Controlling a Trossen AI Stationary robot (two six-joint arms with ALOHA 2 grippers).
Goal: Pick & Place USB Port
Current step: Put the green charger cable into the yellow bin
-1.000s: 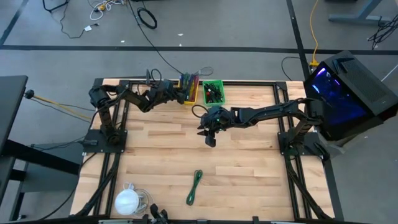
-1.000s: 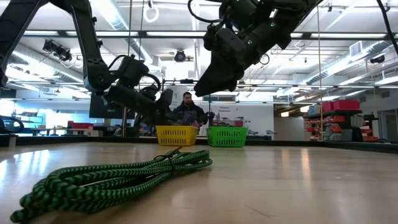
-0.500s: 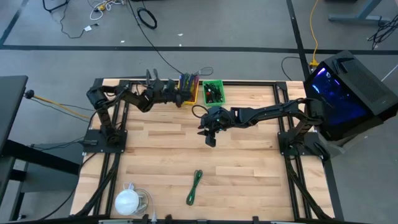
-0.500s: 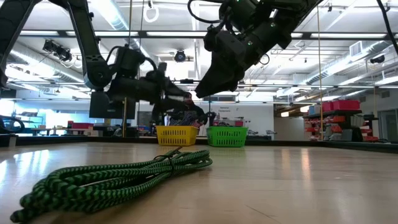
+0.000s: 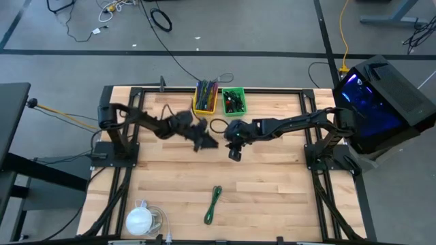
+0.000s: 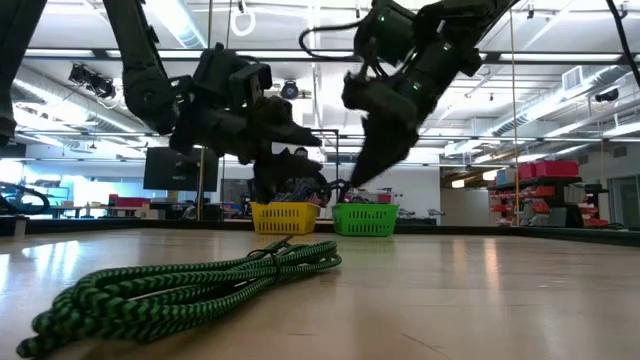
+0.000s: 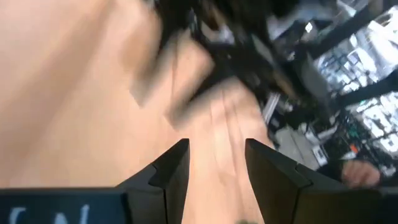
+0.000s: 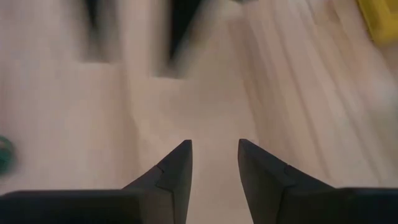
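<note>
No USB port can be made out on its own. The yellow basket (image 5: pixel 205 97) holds coloured items and the green basket (image 5: pixel 234 101) holds dark ones; both stand at the table's far edge, and they also show as the yellow basket (image 6: pixel 279 217) and green basket (image 6: pixel 365 218) in the low view. My left gripper (image 5: pixel 204 141) (image 7: pixel 214 155) hovers open over bare wood near the table's middle. My right gripper (image 5: pixel 234 154) (image 8: pixel 214 152) hangs open just to its right, fingers pointing down. Nothing sits between either pair of fingers.
A coiled green and black cord (image 5: pixel 214 204) (image 6: pixel 190 285) lies toward the near edge. A white rounded object (image 5: pixel 139 220) sits at the near left corner. A lit screen (image 5: pixel 371 102) stands beyond the table's right edge. Bare wood lies around both grippers.
My left arm has swung fast from the yellow basket at the far edge toward the near side and the right, ending beside my right gripper over the table's middle. My right gripper has dipped a little and shifted slightly right.
</note>
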